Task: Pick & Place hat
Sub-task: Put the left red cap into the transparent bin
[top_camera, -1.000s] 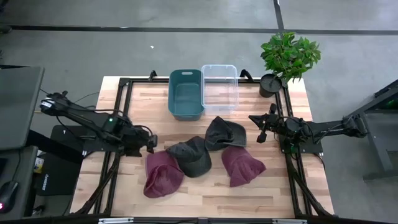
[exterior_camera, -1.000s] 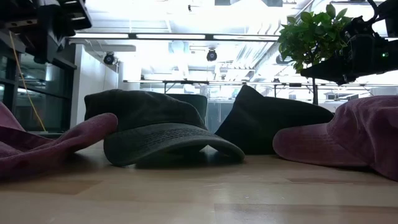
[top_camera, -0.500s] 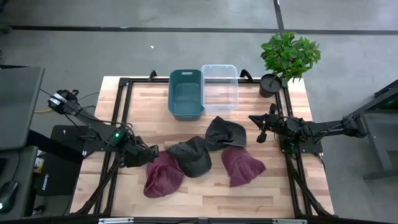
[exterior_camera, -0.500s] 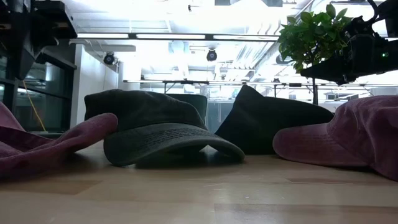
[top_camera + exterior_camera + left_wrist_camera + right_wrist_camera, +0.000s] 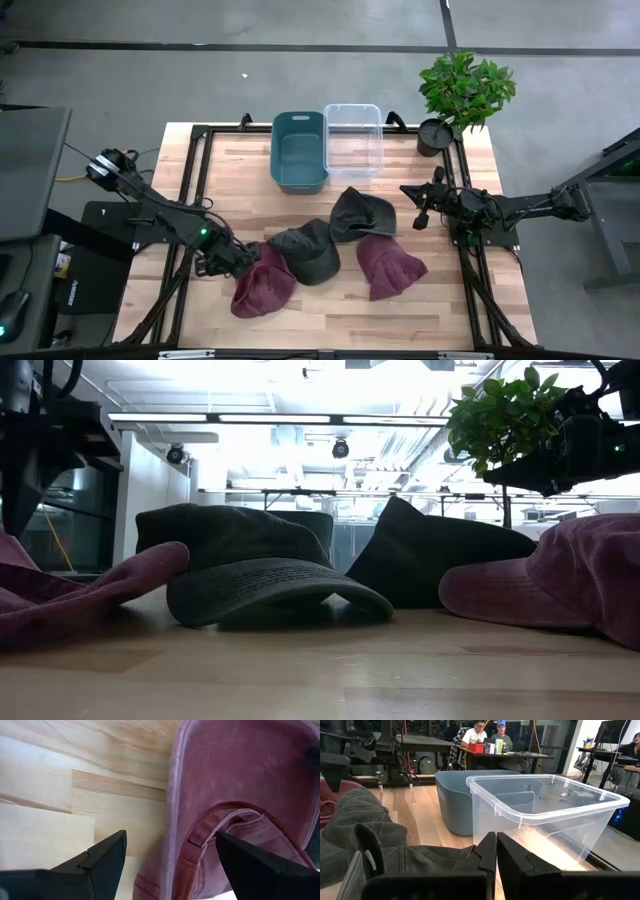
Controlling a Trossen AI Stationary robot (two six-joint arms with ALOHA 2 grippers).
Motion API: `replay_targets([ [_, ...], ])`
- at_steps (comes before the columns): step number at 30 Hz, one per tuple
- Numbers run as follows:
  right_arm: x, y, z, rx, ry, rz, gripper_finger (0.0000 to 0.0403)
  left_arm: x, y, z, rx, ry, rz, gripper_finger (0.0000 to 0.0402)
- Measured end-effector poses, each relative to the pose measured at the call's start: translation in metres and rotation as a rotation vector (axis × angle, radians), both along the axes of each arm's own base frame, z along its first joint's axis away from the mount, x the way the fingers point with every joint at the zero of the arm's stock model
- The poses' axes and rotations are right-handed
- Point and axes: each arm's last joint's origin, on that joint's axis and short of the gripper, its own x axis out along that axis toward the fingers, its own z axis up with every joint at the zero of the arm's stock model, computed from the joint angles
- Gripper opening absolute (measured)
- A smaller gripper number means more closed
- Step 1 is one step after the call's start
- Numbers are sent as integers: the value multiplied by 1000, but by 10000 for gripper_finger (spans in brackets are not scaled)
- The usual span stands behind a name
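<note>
four caps lie on the near half of the wooden table (image 5: pixel 215 160). the left gripper (image 5: pixel 238 261) is low at the left edge of the left maroon cap (image 5: pixel 262 281), which sits nearest the table's front left. in the left wrist view its two dark fingers (image 5: pixel 102 860) stand wide apart, straddling the rim of that maroon cap (image 5: pixel 235 795), with the cap's underside and inner band turned toward the camera; nothing is clamped between them. in the low view the left arm hangs as a dark shape at the far left, above the maroon cloth (image 5: pixel 70 595).

just right of the maroon cap, and touching it, lies a dark grey cap (image 5: pixel 308 249), seen from the low view with its brim toward the camera (image 5: pixel 255 575). a second dark grey cap (image 5: pixel 361 213) lies farther back and to the right, beside the first. a second maroon cap (image 5: pixel 388 265) lies in front of it, toward the right.

at the far side of the table a teal bin (image 5: pixel 298 151) and a clear plastic bin (image 5: pixel 353 139) stand side by side, touching. a potted plant (image 5: pixel 462 92) stands at the far right corner.

the right gripper (image 5: pixel 420 207) hovers off the table by its right edge, near the second dark grey cap, pointing toward the bins. in the right wrist view its fingers (image 5: pixel 512 860) are pressed together with nothing between them.

people sit at a desk in the room beyond.
</note>
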Motion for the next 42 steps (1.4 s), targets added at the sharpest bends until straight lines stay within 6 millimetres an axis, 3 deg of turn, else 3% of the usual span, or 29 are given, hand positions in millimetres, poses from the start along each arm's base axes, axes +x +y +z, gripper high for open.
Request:
replay_targets([
  [13, 0, 0, 0, 0, 1, 0, 8, 2, -1, -2, 11, -9, -21, 291],
  [29, 0, 0, 0, 0, 2, -1, 8, 9, -8, 2, -45, -120, -252, 291],
  [36, 0, 0, 0, 0, 2, -1, 9, 18, -16, 8, -105, -272, -412, 291],
  [42, 0, 0, 0, 0, 2, 0, 6, 18, -19, 9, -115, -290, -439, 291],
])
